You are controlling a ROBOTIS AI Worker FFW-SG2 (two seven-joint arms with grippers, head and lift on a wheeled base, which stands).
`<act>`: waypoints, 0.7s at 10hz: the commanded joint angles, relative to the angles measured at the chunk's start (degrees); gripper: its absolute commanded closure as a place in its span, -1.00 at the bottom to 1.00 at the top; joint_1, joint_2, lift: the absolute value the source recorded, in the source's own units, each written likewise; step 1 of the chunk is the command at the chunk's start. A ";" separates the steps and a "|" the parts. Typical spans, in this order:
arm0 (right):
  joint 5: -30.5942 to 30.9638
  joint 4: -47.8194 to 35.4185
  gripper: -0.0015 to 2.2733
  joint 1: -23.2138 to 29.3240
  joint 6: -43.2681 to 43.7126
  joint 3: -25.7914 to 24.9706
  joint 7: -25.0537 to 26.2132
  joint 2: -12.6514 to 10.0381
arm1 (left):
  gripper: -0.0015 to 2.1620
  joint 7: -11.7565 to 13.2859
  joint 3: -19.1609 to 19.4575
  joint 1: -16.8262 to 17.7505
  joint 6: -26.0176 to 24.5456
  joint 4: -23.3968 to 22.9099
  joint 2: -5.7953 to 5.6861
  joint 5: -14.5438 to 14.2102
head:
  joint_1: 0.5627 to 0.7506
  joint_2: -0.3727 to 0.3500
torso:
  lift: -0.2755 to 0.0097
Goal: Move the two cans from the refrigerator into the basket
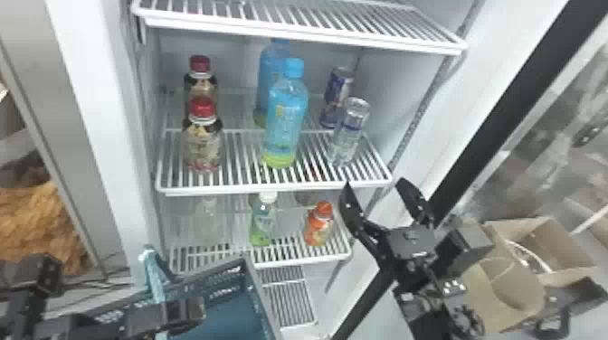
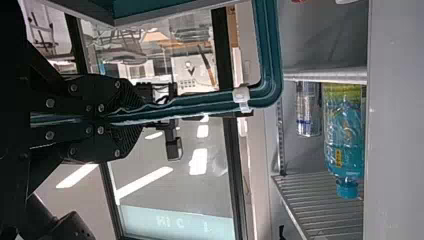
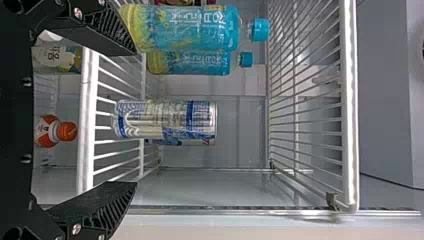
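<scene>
On the middle shelf's right side stand two cans: the silver can (image 1: 350, 133) in front and the dark blue can (image 1: 337, 97) behind it. Below and right of them, outside that shelf's front edge, my right gripper (image 1: 374, 184) is open and empty. From the right wrist, the silver can (image 3: 167, 120) lies ahead between the spread fingers of the right gripper (image 3: 132, 117), not touched, and mostly covers the other can. At the lower left is the blue-green basket (image 1: 217, 271), with my left gripper (image 1: 165, 316) at its handle. The left gripper (image 2: 107, 117) is shut on the basket handle (image 2: 270, 65).
Beside the cans stands a blue bottle (image 1: 285, 122), another behind it; two red-capped bottles (image 1: 202, 144) are farther left. The middle shelf's front rail (image 1: 276, 186) and the upper shelf (image 1: 307, 31) bound the cans' space. Small bottles are below; a cardboard box (image 1: 511, 289) is right.
</scene>
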State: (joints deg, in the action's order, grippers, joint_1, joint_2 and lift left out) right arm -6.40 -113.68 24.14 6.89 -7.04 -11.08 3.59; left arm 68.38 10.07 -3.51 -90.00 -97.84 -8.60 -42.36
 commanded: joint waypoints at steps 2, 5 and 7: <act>0.00 4.07 -0.89 -5.02 0.00 1.21 0.36 0.01 | 0.10 0.00 -0.13 0.14 -0.03 -0.10 -0.02 0.09 | 0.41 -0.72 | 0.76; 0.00 7.02 -0.88 -9.24 -1.41 3.38 2.21 -0.08 | 0.10 0.00 -0.13 0.28 -0.03 0.04 -0.02 0.20 | 0.41 -0.66 | 0.76; 0.23 7.30 -0.88 -10.50 -2.53 3.38 3.70 -0.08 | 0.10 0.00 -0.13 0.14 -0.03 0.04 -0.10 0.09 | 0.41 -0.63 | 0.76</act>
State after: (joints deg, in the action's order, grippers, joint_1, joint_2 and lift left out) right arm -6.33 -106.47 13.97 4.58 -3.61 -7.33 3.52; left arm 68.38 9.94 -3.27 -90.00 -97.85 -8.64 -42.26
